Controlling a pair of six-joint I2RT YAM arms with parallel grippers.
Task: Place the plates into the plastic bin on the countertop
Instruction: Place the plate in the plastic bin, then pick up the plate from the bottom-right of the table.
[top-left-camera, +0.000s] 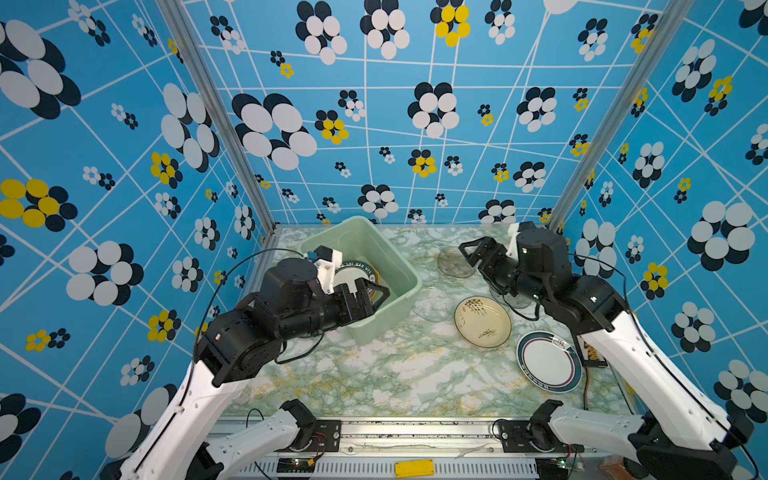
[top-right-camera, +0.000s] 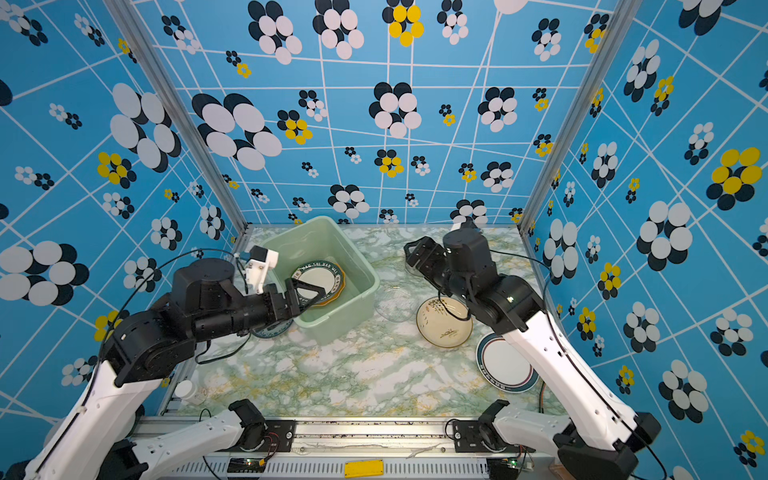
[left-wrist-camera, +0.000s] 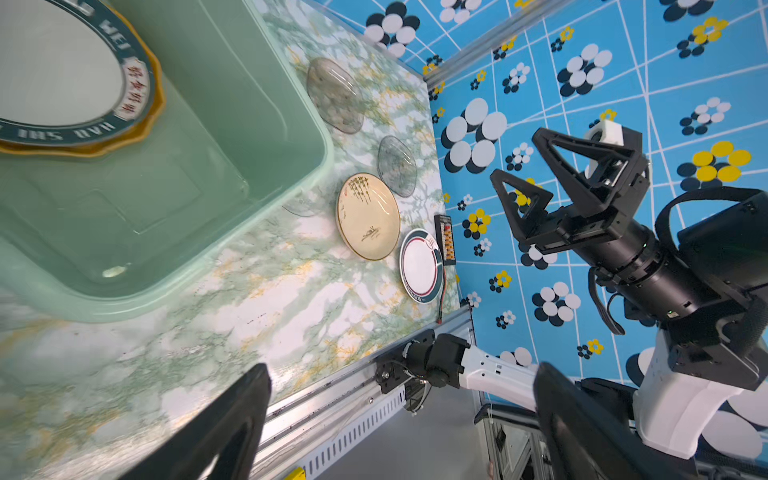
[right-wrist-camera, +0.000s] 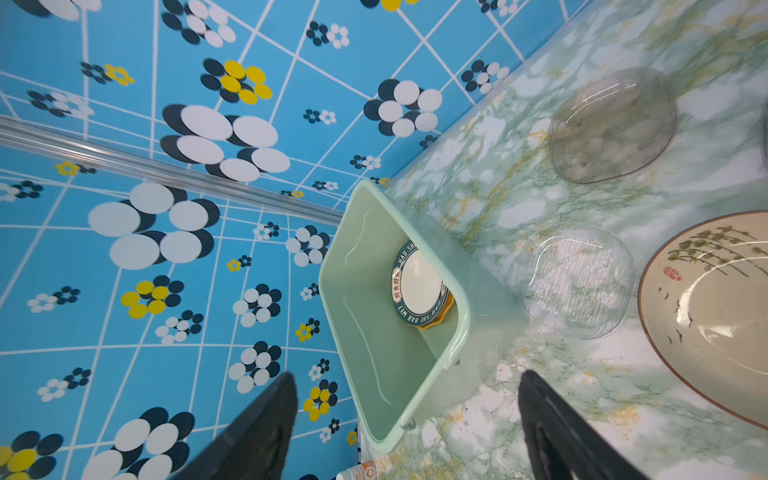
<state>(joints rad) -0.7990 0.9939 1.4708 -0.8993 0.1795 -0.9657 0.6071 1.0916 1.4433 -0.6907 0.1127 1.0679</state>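
1. Top views: in both top views the countertop (top-left-camera: 374, 374), white marbled with green and yellow veins, formed the floor of a booth. Blue flowered walls (top-left-camera: 374, 124) closed three sides and a metal rail (top-left-camera: 415, 432) ran along the near edge.
   - The plastic bin (top-left-camera: 384, 320) stood at an angle toward the far left. Inside it, a lettered white plate (top-right-camera: 320, 278) lay on a yellow plate (top-right-camera: 341, 282).
   - The left gripper (top-left-camera: 374, 297) hovered over the bin's near corner, spread wide and empty.
   - The right gripper (top-left-camera: 469, 259) hung above the far right of the surface by the far glass plate (top-left-camera: 453, 262), its jaws apart with nothing between them.
   - The near glass plate (top-left-camera: 432, 305) lay just beside the bin. The cream plate (top-left-camera: 482, 322) and the ringed white plate (top-left-camera: 548, 361) lay to its right.
   - In a top view a patterned plate (top-right-camera: 270, 330) showed under the left arm, beside the bin.
2. Left wrist view: the bin filled one corner, with marbled surface beyond it. A third glass plate (left-wrist-camera: 397, 166) lay near the wall. The right gripper's fingers stood parted.
3. Right wrist view: wall met countertop behind the bin, the lettered plate showed inside it, and both glass plates lay apart from each other.
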